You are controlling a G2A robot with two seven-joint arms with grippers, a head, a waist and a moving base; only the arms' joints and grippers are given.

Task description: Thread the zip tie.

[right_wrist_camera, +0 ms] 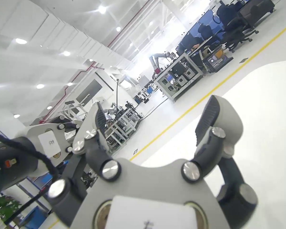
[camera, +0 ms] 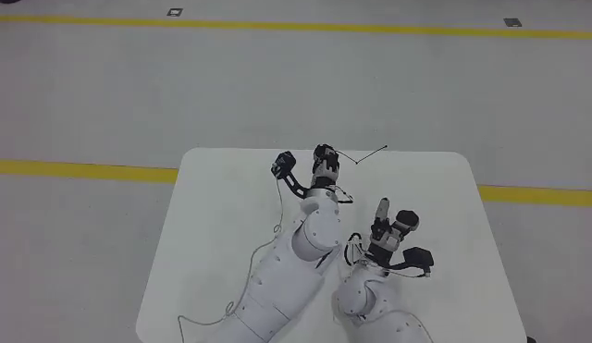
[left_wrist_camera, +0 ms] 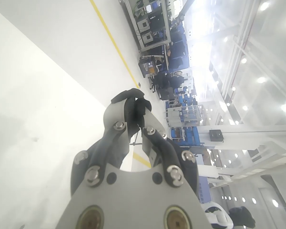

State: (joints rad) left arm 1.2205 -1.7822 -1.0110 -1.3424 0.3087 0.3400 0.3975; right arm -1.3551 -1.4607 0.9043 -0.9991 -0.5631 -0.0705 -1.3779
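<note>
Zip tie [camera: 370, 155]: a thin black strap bent into a shallow V. One end is in my left gripper and the free tip points away to the right. From above, the tip sits at the far edge of the table [camera: 231, 214].
Left gripper [left_wrist_camera: 135, 98]: closed tight on the zip tie, near the far edge of the table. In my left wrist view a short black length of the tie shows between the fingers [left_wrist_camera: 127, 110], whose dark pads cover the clamped part.
Right gripper [right_wrist_camera: 155, 103]: wide open and holding nothing, with its ribbed pads facing each other. It is nearer my body and apart from the tie.
Between the grippers: bare white tabletop.
Beyond the table: a yellow floor line [camera: 92, 169] runs along the pale floor.
Farther off: a metal equipment rack [right_wrist_camera: 178, 77] and dark office chairs [right_wrist_camera: 233, 32].
</note>
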